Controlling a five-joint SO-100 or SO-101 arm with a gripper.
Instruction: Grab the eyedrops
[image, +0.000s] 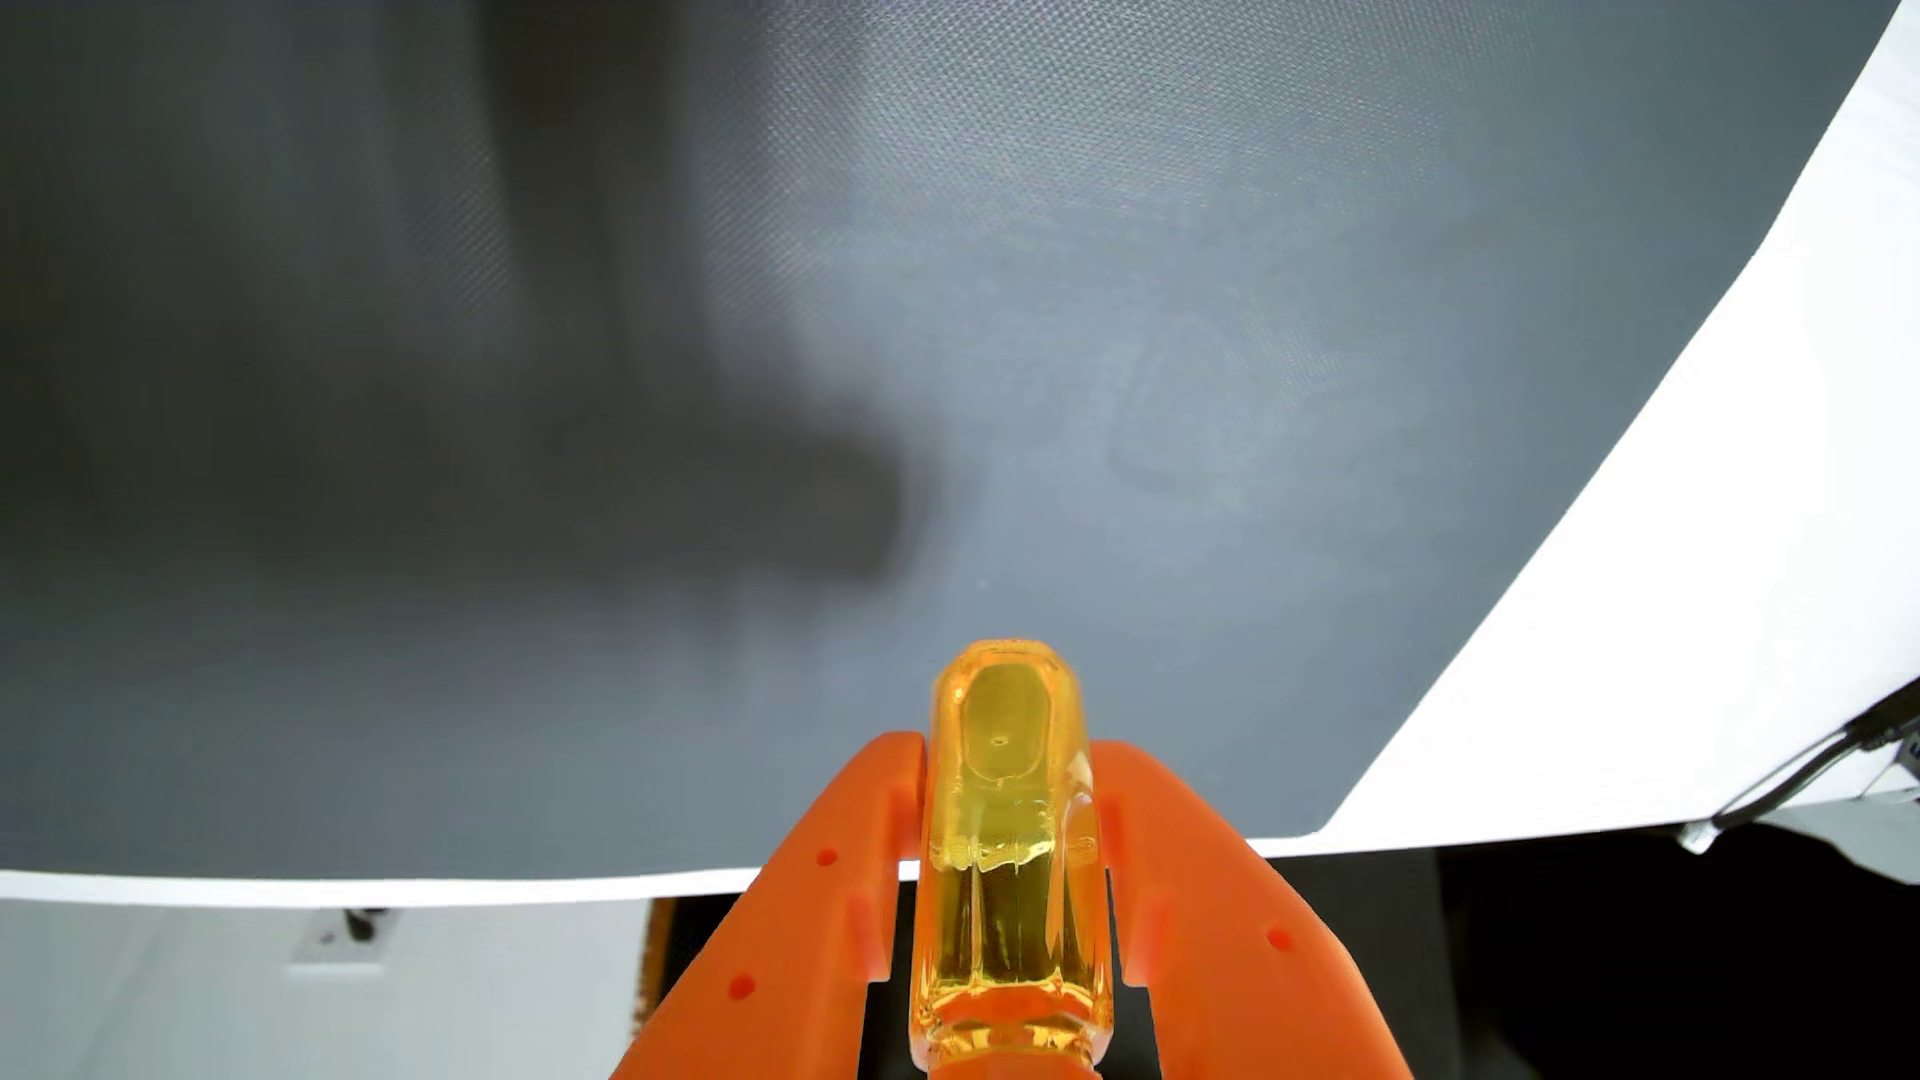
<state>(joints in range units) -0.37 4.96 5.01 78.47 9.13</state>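
A small clear yellow eyedrops bottle sits clamped between my two orange fingers at the bottom middle of the wrist view. My gripper is shut on the bottle, whose flat end pokes out past the fingertips. The bottle hangs above a dark grey mat, apart from it. The bottle's cap end is hidden at the frame's lower edge.
The grey mat has a white border along its right and lower edges. The arm's dark shadow falls on the mat's left half. A black cable lies at the right edge.
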